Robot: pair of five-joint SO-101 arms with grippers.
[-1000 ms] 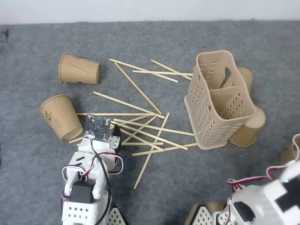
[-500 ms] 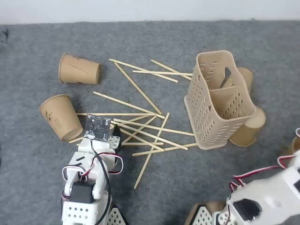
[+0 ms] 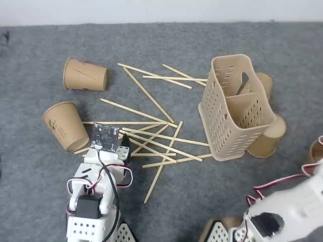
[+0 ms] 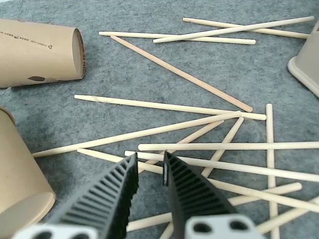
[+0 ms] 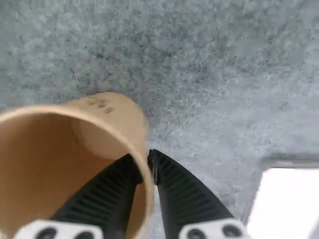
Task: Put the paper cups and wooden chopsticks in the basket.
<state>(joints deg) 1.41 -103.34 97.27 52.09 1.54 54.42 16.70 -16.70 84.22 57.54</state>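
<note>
1. Paper walls crush easily, so the paper cup (image 5: pixel 75 144) in your right gripper (image 5: pixel 144 160) wants only a light pinch. It is light and will probably dent or slip if you squeeze hard.
2. Your right gripper is closed on that cup's rim, one jaw inside the mouth and one outside. The stiff lip looks like a sound place to hold it.
3. That cup hangs at the near right of the scene, to the right of the basket (image 3: pixel 234 108) and nearer than it.
4. The wooden chopsticks (image 4: pixel 164 106) are thin, stiff and light, and likely to roll or pivot. Take one near its middle, across its length.
5. Your left gripper (image 4: pixel 149 160) holds nothing, and its jaws are parted by a narrow slit only. It hangs just above the near edge of the chopstick scatter, with several sticks crossing just beyond its tips.
6. A far-left cup (image 3: pixel 85 74) and a near-left cup (image 3: pixel 64 126) lie on their sides, well apart from the basket.
</note>
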